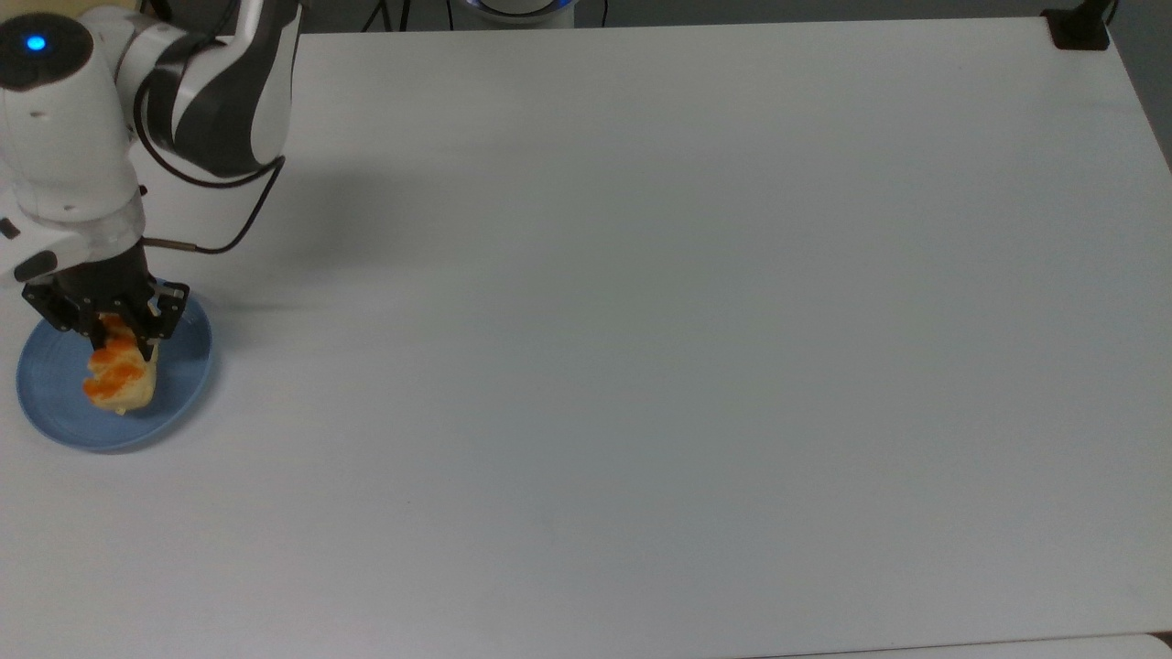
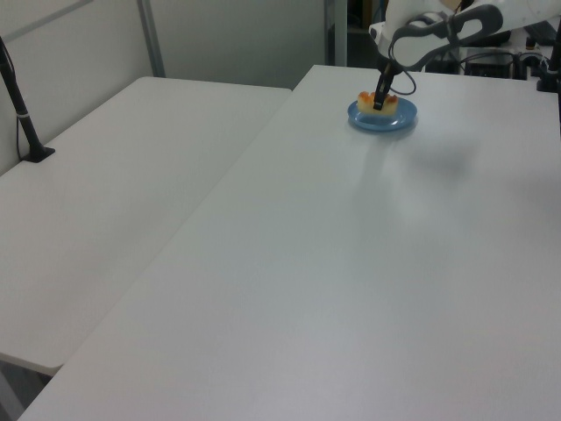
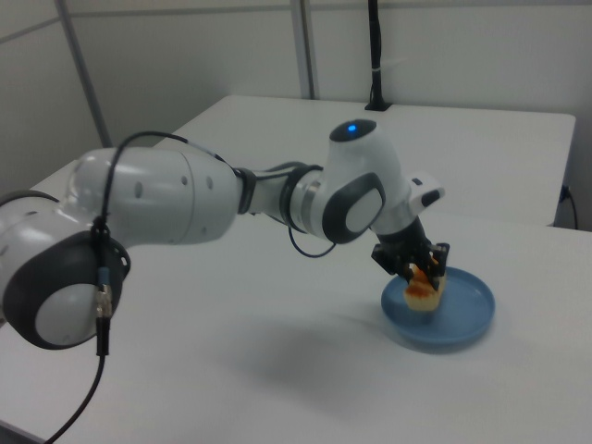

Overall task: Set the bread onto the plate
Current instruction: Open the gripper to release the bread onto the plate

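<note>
My gripper (image 1: 117, 346) is closed on the bread (image 1: 119, 377), fingers clamped on its upper end in the top view. Same grip in the right view: gripper (image 3: 418, 274) on top of the bread (image 3: 424, 289), and in the left view: gripper (image 2: 379, 103) over the bread (image 2: 379, 101).

Bread is held over the light-blue plate (image 1: 179, 380). In the right view its lower end looks down at the plate (image 3: 467, 319) floor; can't tell if it's touching or just above. The loaf is pale beige with orange glaze on top and runs lengthwise from my fingers toward the plate's near rim in the top view.

Plate is on the white desk (image 1: 641, 366), close to the top view's left edge, roughly midway along that edge. In the left view the plate (image 2: 396, 121) is at the desk's far end.

My arm (image 1: 82, 146) comes in over the desk's top-left corner in the top view, blue light on the joint, black cable looping off the wrist. In the right view the arm (image 3: 185, 208) reaches across from the right view's left.

A second white table (image 2: 114, 175) butts against the desk on the left view's left, with a black post (image 2: 22, 105) standing on it.
</note>
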